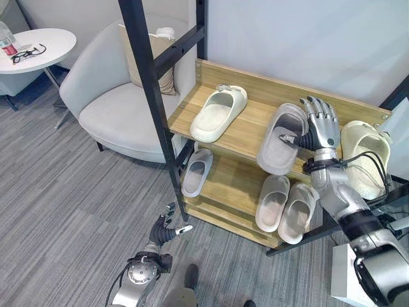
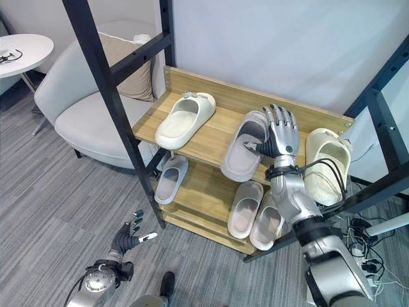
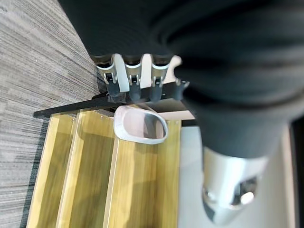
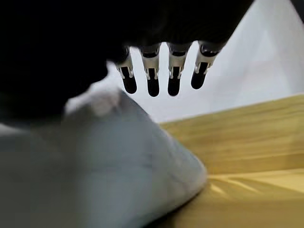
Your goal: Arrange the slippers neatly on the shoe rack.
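Observation:
The wooden shoe rack (image 1: 246,131) has more than two shelves. On the top shelf a cream slipper (image 1: 219,113) lies at the left and another cream slipper (image 1: 365,157) at the right end. Between them a grey slipper (image 1: 281,137) lies tilted over the front edge. My right hand (image 1: 321,128) stands beside it with fingers straight up and the thumb against its strap; the right wrist view shows the fingers (image 4: 153,78) above the grey slipper (image 4: 118,161). On the next shelf down lie a grey slipper (image 1: 197,173) and a pale pair (image 1: 284,206). My left hand (image 1: 165,231) hangs open near the floor.
A black frame post (image 1: 153,96) crosses in front of the rack's left end. A light grey armchair (image 1: 121,96) with a cushion (image 1: 163,70) stands to the left, and a round white table (image 1: 45,48) beyond it. A white box (image 1: 345,275) sits at the lower right.

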You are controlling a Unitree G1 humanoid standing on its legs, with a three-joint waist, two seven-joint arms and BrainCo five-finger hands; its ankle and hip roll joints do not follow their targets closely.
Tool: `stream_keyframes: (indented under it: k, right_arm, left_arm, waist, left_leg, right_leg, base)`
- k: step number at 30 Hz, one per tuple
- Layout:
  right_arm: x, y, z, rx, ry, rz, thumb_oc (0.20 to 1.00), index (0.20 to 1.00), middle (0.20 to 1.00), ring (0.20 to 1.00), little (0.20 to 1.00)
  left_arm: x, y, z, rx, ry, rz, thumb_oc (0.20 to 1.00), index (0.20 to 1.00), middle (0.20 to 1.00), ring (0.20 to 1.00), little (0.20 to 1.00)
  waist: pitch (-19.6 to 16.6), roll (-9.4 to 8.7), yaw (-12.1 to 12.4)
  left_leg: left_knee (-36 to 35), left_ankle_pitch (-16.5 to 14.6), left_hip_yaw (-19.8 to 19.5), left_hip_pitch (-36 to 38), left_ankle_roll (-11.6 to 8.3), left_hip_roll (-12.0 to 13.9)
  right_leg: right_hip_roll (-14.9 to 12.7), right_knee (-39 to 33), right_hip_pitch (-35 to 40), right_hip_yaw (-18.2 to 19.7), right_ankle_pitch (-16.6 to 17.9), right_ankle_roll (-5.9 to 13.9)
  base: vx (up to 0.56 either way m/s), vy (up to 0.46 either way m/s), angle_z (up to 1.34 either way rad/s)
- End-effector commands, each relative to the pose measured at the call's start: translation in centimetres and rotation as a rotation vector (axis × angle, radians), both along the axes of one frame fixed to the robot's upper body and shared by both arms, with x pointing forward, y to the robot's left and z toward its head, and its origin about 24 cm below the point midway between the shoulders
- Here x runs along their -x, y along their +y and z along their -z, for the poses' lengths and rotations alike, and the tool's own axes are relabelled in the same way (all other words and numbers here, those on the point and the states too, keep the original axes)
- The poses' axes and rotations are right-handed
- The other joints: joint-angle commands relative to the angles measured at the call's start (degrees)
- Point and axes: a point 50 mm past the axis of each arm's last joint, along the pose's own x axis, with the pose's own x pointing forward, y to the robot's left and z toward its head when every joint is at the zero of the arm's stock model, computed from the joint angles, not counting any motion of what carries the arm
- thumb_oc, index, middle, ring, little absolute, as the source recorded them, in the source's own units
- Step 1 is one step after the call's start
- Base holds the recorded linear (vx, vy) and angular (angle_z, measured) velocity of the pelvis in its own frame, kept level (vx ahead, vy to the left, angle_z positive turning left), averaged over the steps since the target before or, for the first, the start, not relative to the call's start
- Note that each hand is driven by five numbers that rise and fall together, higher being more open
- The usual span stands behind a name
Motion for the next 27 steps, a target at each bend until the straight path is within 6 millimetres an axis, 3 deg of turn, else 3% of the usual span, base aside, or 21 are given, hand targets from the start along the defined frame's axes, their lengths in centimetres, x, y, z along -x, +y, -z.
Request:
stream_keyframes:
  k: [1,2,8,14,15,17,18,19,20,21,23,27]
  right_arm:
    - [-0.8,-0.9,-3.0,0.058,-0.064,0.04,0.244,0.244,0.244,0.244,0.244]
    - [-1.1,-1.0,-2.9,0.05,-0.052,0.051,0.2,0.2,0.2,0.2,0.2]
    - [-2.6,-1.3,-3.9,-0.034,-0.002,0.069,0.2,0.2,0.2,0.2,0.2]
    - [-1.6,1.0,-5.4,-0.145,-0.13,-0.054,0.2,0.2,0.2,0.2,0.2]
    - [-0.6,1.7,-6.0,-0.193,-0.207,-0.105,0.2,0.2,0.2,0.2,0.2]
    - [3.9,2.6,-6.8,-0.299,-0.406,-0.25,0.2,0.2,0.2,0.2,0.2]
    - [7.3,3.1,-7.2,-0.384,-0.491,-0.38,0.2,0.2,0.2,0.2,0.2]
    - [10.1,3.9,-7.3,-0.546,-0.545,-0.543,0.2,0.2,0.2,0.2,0.2]
    - [11.4,4.7,-7.0,-0.724,-0.534,-0.678,0.2,0.2,0.2,0.2,0.2]
    - [12.5,5.9,-6.7,-0.929,-0.499,-0.856,0.2,0.2,0.2,0.2,0.2]
    - [13.3,7.6,-6.5,-1.109,-0.418,-1.056,0.2,0.2,0.2,0.2,0.2]
    - [14.4,11.9,-6.2,-1.306,-0.166,-1.409,0.2,0.2,0.2,0.2,0.2]
  left_arm:
    - [-1.9,-1.1,-2.0,0.047,-0.124,0.054,1.0,1.0,1.0,1.0,1.0]
    - [-1.9,-1.2,-2.0,0.05,-0.123,0.058,1.0,1.0,1.0,1.0,1.0]
    - [-1.8,-1.4,-1.8,0.067,-0.109,0.064,1.0,1.0,1.0,1.0,1.0]
    - [-2.2,-1.2,-2.0,0.068,-0.11,0.033,1.0,1.0,1.0,1.0,1.0]
    - [-2.3,-1.1,-2.0,0.066,-0.114,0.018,1.0,1.0,1.0,1.0,1.0]
    - [-2.6,-0.6,-2.2,0.05,-0.127,-0.023,1.0,1.0,1.0,1.0,1.0]
    - [-2.5,-0.4,-2.4,0.033,-0.139,-0.029,1.0,1.0,1.0,1.0,1.0]
    - [-2.2,-0.4,-2.4,0.029,-0.145,-0.034,1.0,1.0,1.0,1.0,1.0]
    - [-1.8,-0.4,-2.3,0.029,-0.133,-0.034,1.0,1.0,1.0,1.0,1.0]
    - [-1.5,-0.4,-2.0,0.039,-0.114,-0.041,1.0,1.0,1.0,1.0,1.0]
    - [-1.3,-0.2,-1.7,0.044,-0.097,-0.049,1.0,1.0,1.0,1.0,1.0]
    - [-1.1,-0.3,-1.4,0.063,-0.085,-0.064,1.0,1.0,1.0,1.0,1.0]
  waist:
    - [0.57,0.66,3.67]
    - [0.5,0.74,3.8]
    - [0.2,1.15,3.64]
    - [-0.03,1.97,2.3]
    - [-0.02,2.27,1.82]
    - [0.06,2.87,0.39]
    - [-0.03,2.85,-0.51]
    - [0.02,2.78,-1.44]
    - [-0.21,2.61,-1.82]
    - [-0.16,2.61,-2.36]
    - [-0.02,2.64,-2.54]
    - [0.06,2.81,-2.44]
  left_leg:
    - [-0.27,-9.01,-0.02,5.4,-0.84,1.6]
    - [-0.27,-9.0,-0.13,5.37,-0.87,1.58]
    - [-0.27,-8.86,-0.54,5.66,-1.17,1.58]
    - [-0.27,-8.95,-0.33,6.19,-1.17,1.73]
    - [-0.27,-8.98,-0.23,6.35,-1.15,1.79]
    - [-0.27,-9.22,-0.17,6.76,-1.05,1.89]
    - [-0.27,-9.16,-0.07,6.89,-1.07,2.12]
    - [-0.27,-9.07,0.07,6.9,-1.19,2.44]
    - [-0.27,-8.92,0.16,6.82,-1.3,2.57]
    - [-0.27,-8.74,0.4,6.78,-1.44,2.82]
    - [-0.27,-8.53,0.67,6.81,-1.59,3.1]
    - [-0.27,-7.96,0.58,6.47,-2.09,3.51]
  right_leg:
    - [-2.06,0.69,1.34,-1.66,-1.59,2.23]
    - [-2.05,0.63,1.41,-1.75,-1.58,2.18]
    - [-1.91,0.3,1.96,-2.07,-1.74,1.9]
    - [-1.7,0.25,2.13,-1.5,-2.03,1.65]
    - [-1.64,0.28,2.13,-1.34,-2.16,1.58]
    - [-1.43,0.36,2.15,-0.88,-2.64,1.32]
    - [-1.27,0.45,2.13,-0.84,-2.98,1.12]
    - [-1.19,0.45,2.19,-0.91,-3.1,1.05]
    - [-1.13,0.42,2.21,-0.97,-3.18,0.99]
    - [-1.07,0.4,2.21,-1.0,-3.22,0.93]
    - [-0.95,0.4,2.21,-1.09,-3.27,0.85]
    - [-0.77,0.59,2.15,-1.54,-3.37,0.61]
  base:
    - [0.0,0.0,0.0]
    - [0.0,0.0,0.0]
    - [0.0,-0.014,0.06]
    - [0.0,-0.004,0.01]
    - [0.0,-0.01,-0.03]
    - [0.01,-0.021,0.07]
    - [0.0,-0.066,0.0]
    - [-0.02,-0.08,-0.05]
    - [-0.04,-0.07,-0.25]
    - [-0.05,-0.049,-0.22]
    - [-0.04,-0.036,-0.25]
    - [-0.04,-0.02,0.05]
